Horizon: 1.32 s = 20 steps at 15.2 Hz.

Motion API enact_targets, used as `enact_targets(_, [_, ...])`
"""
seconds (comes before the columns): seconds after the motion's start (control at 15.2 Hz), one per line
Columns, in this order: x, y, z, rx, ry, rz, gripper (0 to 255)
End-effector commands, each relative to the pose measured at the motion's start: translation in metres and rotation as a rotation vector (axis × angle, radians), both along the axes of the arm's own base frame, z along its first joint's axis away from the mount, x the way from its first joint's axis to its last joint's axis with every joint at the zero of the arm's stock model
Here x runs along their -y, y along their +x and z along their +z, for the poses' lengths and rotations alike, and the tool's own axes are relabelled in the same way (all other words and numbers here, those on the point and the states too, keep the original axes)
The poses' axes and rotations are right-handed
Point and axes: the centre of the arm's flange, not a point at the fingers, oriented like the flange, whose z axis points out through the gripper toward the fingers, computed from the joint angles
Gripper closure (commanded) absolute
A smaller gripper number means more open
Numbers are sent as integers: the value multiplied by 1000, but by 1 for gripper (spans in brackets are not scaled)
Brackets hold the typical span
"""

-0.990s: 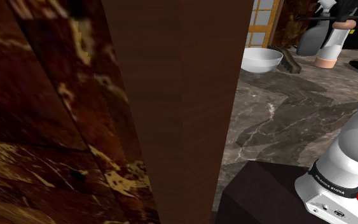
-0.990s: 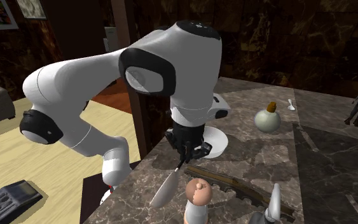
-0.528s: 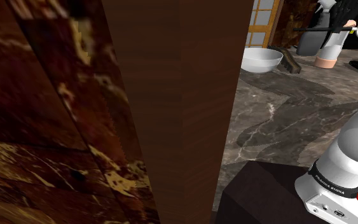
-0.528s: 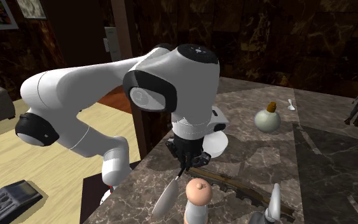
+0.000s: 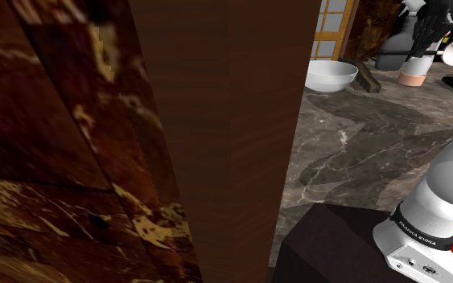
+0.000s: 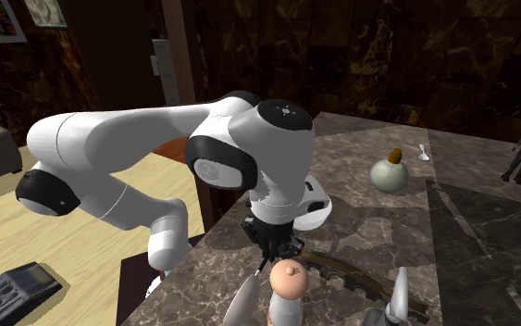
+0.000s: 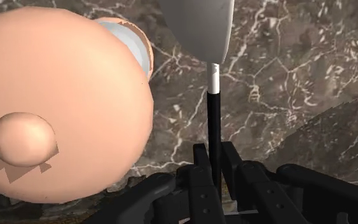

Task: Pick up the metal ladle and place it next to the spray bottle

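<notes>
Two black fingers of the end effector are clenched on the thin black handle of the pale grey, smooth-bowled ladle. The tool is therefore carried rather than resting, and we judge it hangs clear of the dark veined marble counter.

In the second exterior view, along the counter's edge by the stand, the ladle comes first, its bowl slung low and outward. The end effector is just above it. We think the grip sits partway along the handle so the bowl leads and the fingers need not crowd the landing spot.

Just beside the ladle stands a pale bottle with a round, peach-coloured top, close enough to be knocked. Further right a dark curved strip lies flat, and beyond it rises the pale grey trigger-topped spray bottle. Being lifted lets the ladle pass over the peach-topped bottle toward the spray bottle.
</notes>
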Motion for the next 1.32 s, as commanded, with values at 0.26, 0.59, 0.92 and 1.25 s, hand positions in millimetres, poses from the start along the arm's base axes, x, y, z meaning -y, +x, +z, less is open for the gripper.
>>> enact_targets(0.26, [0, 0, -32, 0, 0, 0, 255])
enact_targets(0.59, [0, 0, -58, 0, 0, 0, 255])
enact_targets(0.92, [0, 0, -85, 0, 0, 0, 255])
enact_targets(1.25, [0, 0, -93, 0, 0, 0, 255])
